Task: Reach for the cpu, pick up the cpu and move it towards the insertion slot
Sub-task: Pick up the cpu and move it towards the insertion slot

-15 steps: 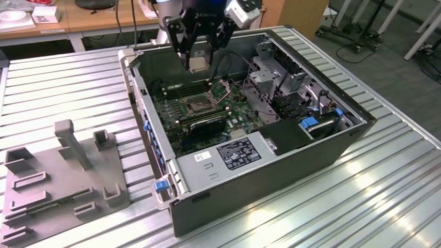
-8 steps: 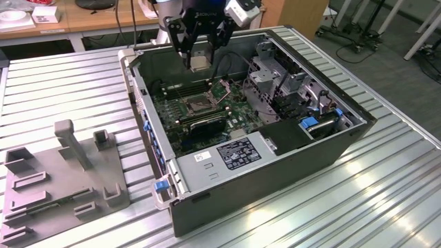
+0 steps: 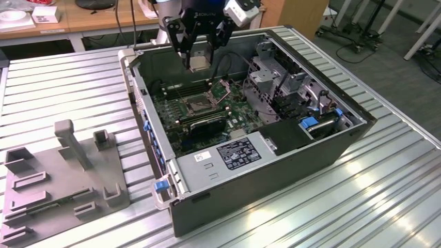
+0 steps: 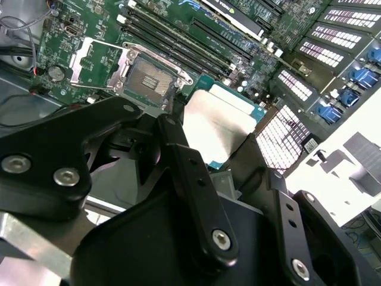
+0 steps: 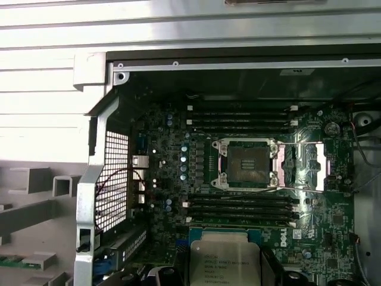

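Hand: black multi-link hand [image 3: 198,61] clamped on the cpu, hanging above the far part of the open case.
Cpu: small flat square chip [image 3: 198,63] with a pale silvery face [image 4: 219,128], green edging and dark print [image 5: 220,265]; raised clear of the board.
Insertion slot: square silvery-framed socket [image 5: 247,164] with dark centre [image 4: 149,80], retaining frame swung open, between long black memory slots [image 5: 241,118].
Case: open black computer case [image 3: 276,181] lying on the ribbed metal tabletop [image 3: 62,85], near its far edge.
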### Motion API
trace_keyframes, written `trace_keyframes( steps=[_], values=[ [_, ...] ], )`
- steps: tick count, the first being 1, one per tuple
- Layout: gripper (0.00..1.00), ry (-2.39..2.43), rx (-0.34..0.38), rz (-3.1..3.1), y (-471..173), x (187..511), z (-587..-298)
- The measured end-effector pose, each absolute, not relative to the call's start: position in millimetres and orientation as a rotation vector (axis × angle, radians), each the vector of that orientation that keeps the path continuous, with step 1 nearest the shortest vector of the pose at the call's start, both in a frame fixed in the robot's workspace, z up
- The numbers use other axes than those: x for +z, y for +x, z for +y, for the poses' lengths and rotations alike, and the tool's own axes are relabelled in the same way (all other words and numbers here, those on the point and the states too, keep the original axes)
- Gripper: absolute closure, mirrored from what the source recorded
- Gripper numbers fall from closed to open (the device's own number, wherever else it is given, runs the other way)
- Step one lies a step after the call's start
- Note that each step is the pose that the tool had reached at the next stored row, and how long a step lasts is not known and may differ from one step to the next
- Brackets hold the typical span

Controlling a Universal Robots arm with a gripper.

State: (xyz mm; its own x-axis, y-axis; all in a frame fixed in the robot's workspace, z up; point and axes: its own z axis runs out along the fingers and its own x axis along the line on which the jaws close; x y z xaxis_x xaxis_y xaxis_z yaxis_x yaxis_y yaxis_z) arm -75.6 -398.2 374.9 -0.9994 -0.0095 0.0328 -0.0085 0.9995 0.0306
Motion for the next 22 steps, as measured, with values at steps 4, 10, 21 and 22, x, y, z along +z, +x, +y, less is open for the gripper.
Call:
trace_keyframes(
  steps=[4, 10, 21, 22],
  values=[
    [0.45, 0.014, -0.047, -3.108, -75.6, 374.9, -398.2],
    [0.45, 0.014, -0.048, -3.108, -68.2, 374.0, -396.7],
    [0.45, 0.014, -0.047, -3.108, -59.4, 372.0, -390.7],
    [0.45, 0.014, -0.047, -3.108, -59.2, 371.9, -389.8]
  ],
)
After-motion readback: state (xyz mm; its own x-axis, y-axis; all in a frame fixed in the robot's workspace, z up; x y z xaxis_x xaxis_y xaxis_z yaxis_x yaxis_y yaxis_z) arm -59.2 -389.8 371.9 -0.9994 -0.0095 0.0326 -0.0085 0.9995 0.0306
